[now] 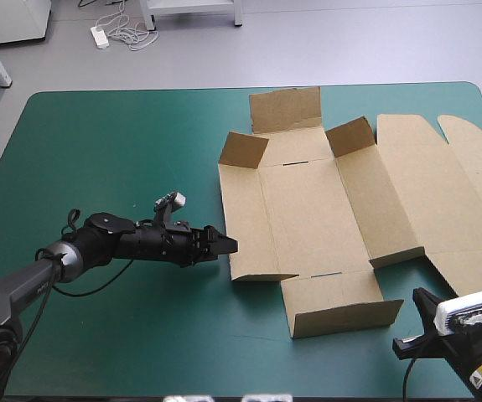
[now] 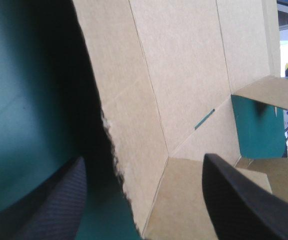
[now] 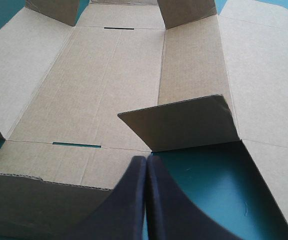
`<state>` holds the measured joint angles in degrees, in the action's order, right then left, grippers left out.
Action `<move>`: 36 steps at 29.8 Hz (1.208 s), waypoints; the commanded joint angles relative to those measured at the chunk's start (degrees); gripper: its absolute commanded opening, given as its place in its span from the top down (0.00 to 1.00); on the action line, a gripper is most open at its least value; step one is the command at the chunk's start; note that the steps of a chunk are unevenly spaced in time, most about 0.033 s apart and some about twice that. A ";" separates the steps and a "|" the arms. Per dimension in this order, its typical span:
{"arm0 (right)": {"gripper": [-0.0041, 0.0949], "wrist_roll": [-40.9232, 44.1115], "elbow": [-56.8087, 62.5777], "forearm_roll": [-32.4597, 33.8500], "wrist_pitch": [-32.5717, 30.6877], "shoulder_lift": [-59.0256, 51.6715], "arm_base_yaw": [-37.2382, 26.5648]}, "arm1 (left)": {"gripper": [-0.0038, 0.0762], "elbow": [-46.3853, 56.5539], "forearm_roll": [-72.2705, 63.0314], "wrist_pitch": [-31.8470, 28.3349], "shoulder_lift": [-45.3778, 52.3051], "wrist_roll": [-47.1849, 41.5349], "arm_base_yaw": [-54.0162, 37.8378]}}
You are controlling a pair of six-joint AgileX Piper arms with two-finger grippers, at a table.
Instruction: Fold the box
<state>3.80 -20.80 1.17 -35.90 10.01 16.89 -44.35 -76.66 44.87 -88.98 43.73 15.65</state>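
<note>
Lying on the teal-green cover (image 1: 123, 134), the brown box (image 1: 308, 209) is mostly flat.

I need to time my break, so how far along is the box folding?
Early. Done: only a few flaps of the brown cut-board box stand up; the rest lies mostly flat on the teal-green table cover. In hand: the open left pincer straddles the box's left edge, not gripping; the right pincer is shut beside the near flap, holding nothing. Left: raising and tucking every wall.
</note>
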 commanded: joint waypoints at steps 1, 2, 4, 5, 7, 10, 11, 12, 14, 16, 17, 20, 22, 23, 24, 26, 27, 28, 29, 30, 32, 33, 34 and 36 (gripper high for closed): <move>0.98 -0.26 -1.51 0.01 4.03 1.07 0.12 | 0.36 -1.76 -9.51 2.17 -0.49 5.66 0.16; 0.98 -0.26 -1.51 0.01 4.03 1.07 0.12 | 0.36 -1.76 -11.37 2.57 -1.57 6.77 0.16; 0.98 -0.26 -1.51 0.01 4.03 1.07 0.12 | 0.36 -1.76 -13.05 3.21 -3.22 7.87 0.16; 0.98 -0.26 -1.51 0.01 4.03 1.07 0.12 | 0.36 -1.76 -13.86 3.64 -4.13 8.70 0.16; 0.98 -0.26 -1.51 0.01 4.03 1.07 0.12 | 0.36 -1.76 -15.50 4.85 -5.45 9.89 0.16; 0.98 -0.26 -1.51 0.01 4.03 1.07 0.12 | 0.36 -1.84 -18.89 6.13 -6.61 12.62 0.28; 0.98 -0.26 -1.51 0.01 4.03 1.07 0.12 | 0.36 -1.89 -19.76 6.13 -6.87 13.02 0.42; 0.98 -0.26 -1.51 0.01 4.03 1.07 0.12 | 0.36 -1.89 -20.35 6.13 -7.00 13.15 0.68; 0.98 -0.26 -1.51 0.01 4.03 1.07 0.12 | 0.37 -1.89 -20.84 5.14 -7.02 14.33 1.44; 0.98 -0.26 -1.51 0.23 4.03 1.07 0.12 | 0.42 -1.89 -20.84 4.29 -7.02 14.33 2.42; 0.98 -0.26 -1.51 0.23 4.03 1.07 0.12 | 0.44 -1.89 -20.84 3.43 -7.02 14.33 2.98; 0.98 -0.26 -1.51 0.23 4.03 1.07 0.12 | 0.49 -1.89 -20.90 0.58 -7.02 14.33 4.43; 0.98 -0.26 -1.51 0.23 4.14 1.07 0.12 | 0.51 -1.89 -21.07 -0.47 -7.02 14.33 4.84; 0.98 -0.26 -1.51 0.23 4.14 1.07 0.12 | 0.52 -1.89 -21.32 -0.61 -7.02 14.33 4.84; 0.98 -0.26 -1.51 0.23 4.14 1.07 0.12 | 0.53 -1.89 -21.53 -1.06 -7.02 14.33 4.84; 0.98 -0.26 -1.51 0.23 4.14 1.07 0.12 | 0.57 -1.89 -21.70 -1.76 -7.02 14.33 4.84; 0.98 -0.26 -1.51 0.23 4.14 1.07 0.12 | 0.59 -1.89 -21.70 -2.18 -7.02 14.33 4.84; 0.98 -0.26 -1.51 0.23 4.14 1.07 0.12 | 0.61 -1.89 -21.70 -2.72 -7.02 14.33 4.84; 0.98 -0.26 -1.51 0.23 4.14 1.07 0.12 | 0.64 -1.89 -21.87 -3.16 -7.02 14.33 4.84; 0.98 -0.26 -1.51 0.32 4.14 1.07 0.12 | 0.66 -1.89 -22.13 -3.69 -7.02 14.33 4.84; 0.98 -0.26 -1.51 0.64 4.14 1.07 0.12 | 0.73 -1.89 -23.01 -4.01 -7.02 14.33 4.84; 0.98 -0.26 -1.51 0.64 4.14 1.07 0.12 | 0.78 -1.89 -23.45 -4.01 -7.02 14.46 4.84; 0.98 -0.26 -1.51 0.64 4.14 1.07 0.12 | 0.83 -1.89 -23.82 -4.01 -7.02 14.63 4.84; 0.98 -0.26 -1.51 0.64 4.14 1.07 0.12 | 0.92 -1.89 -25.24 -3.91 -7.02 17.24 4.84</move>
<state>3.80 -20.80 1.30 -35.90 10.01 16.89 -44.80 -97.24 38.32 -97.97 58.62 20.19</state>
